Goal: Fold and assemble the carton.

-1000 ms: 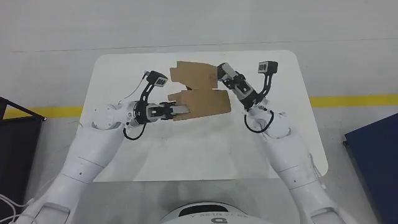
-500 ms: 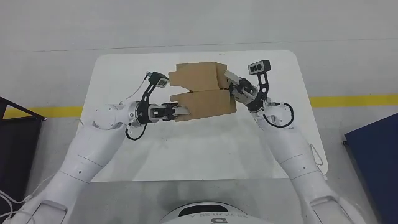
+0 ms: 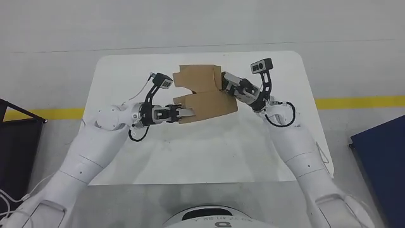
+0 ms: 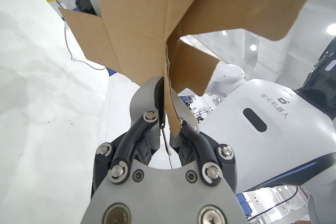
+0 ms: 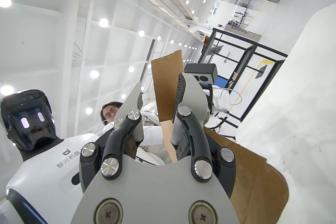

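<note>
The brown corrugated cardboard carton (image 3: pixel 204 95), half opened with loose flaps, is held over the white table (image 3: pixel 126 76) toward its 12 o'clock edge, between the two arms. The left gripper (image 4: pixel 164 93) is pinched tight on a raw edge at the carton's 8 o'clock corner. The right gripper (image 5: pixel 160 83), at the carton's 2 o'clock, has its fingers spread around an upright flap that lies against one pad only. The board looks light and stiff, yet likely creases along its scores and crushes at edges. It is probably best gripped on flat panel close to a fold line.
</note>
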